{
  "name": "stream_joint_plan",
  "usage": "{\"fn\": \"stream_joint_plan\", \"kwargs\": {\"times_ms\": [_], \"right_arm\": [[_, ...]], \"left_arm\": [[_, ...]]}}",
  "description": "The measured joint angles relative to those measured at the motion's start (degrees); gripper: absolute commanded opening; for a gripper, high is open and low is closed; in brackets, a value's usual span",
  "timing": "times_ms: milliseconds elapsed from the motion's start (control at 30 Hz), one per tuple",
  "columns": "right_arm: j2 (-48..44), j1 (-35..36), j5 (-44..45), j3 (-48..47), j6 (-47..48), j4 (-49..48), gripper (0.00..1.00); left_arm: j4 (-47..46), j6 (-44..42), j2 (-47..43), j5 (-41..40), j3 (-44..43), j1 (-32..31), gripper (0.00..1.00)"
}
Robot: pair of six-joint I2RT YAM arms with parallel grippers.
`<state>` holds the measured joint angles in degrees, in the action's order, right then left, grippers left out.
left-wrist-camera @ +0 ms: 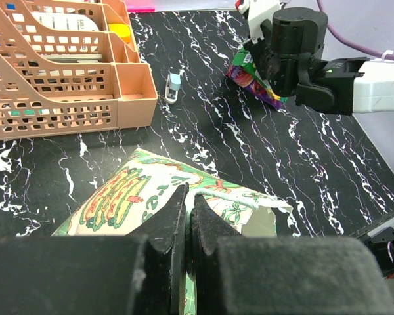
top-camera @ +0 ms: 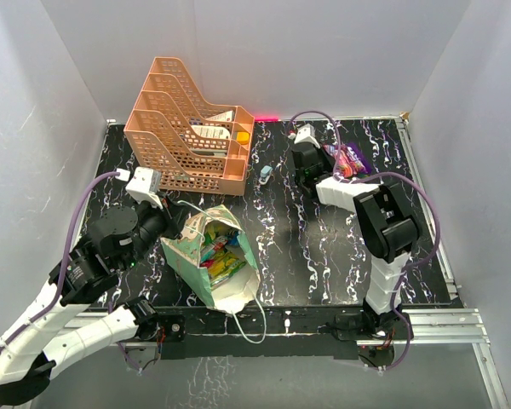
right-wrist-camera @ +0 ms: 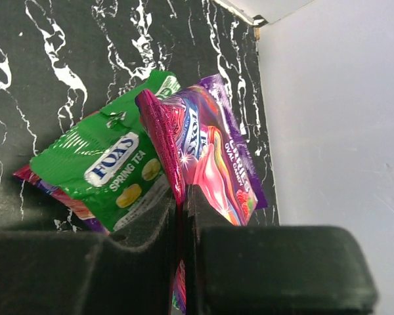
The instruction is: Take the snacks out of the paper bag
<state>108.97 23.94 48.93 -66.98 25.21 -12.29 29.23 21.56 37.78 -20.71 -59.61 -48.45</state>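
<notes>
The mint-green paper bag lies tilted on the black table, mouth open, with several bright snacks inside. My left gripper is shut on the bag's white string handle. In the left wrist view the gripper pinches the handle. My right gripper is at the far right, shut on a purple-pink packet. A green packet lies on the table next to it, on top of another packet. This pile also shows from above.
An orange lattice tray rack stands at the back left. A small pale blue-white object lies right of it, and also shows in the left wrist view. The white wall is close beside the packets.
</notes>
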Motion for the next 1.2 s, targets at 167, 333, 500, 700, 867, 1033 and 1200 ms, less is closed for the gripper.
{"fn": "stream_joint_plan", "kwargs": {"times_ms": [167, 333, 500, 700, 867, 1033, 1200], "right_arm": [[2.6, 0.2, -0.3, -0.1, -0.8, -0.2, 0.07], [5.5, 0.2, -0.5, -0.8, -1.2, -1.8, 0.07], [7.8, 0.5, -0.7, -1.9, -1.3, -2.4, 0.08], [7.8, 0.5, -0.9, -1.9, -2.1, -2.4, 0.23], [7.6, 0.5, -1.6, -1.9, -2.5, -2.2, 0.41], [4.4, 0.5, -3.9, -1.9, -3.9, 0.5, 0.52], [-1.2, 1.9, -7.1, -1.9, -6.4, 4.5, 0.64]], "left_arm": [[0.0, -0.1, 0.0, -0.1, 0.0, 0.0, 0.00], [0.0, -0.3, 0.0, -0.3, 0.0, 0.0, 0.00], [0.5, -0.4, 0.0, -0.4, -0.3, 0.0, 0.00], [0.8, -0.6, 0.0, -0.5, -0.7, 0.0, 0.00], [0.8, -0.6, 0.1, -0.5, -0.8, 0.0, 0.00], [0.8, -0.5, 0.1, -0.5, -0.8, 0.0, 0.00], [0.8, -0.5, 0.3, -0.5, -0.8, 0.0, 0.00]]}}
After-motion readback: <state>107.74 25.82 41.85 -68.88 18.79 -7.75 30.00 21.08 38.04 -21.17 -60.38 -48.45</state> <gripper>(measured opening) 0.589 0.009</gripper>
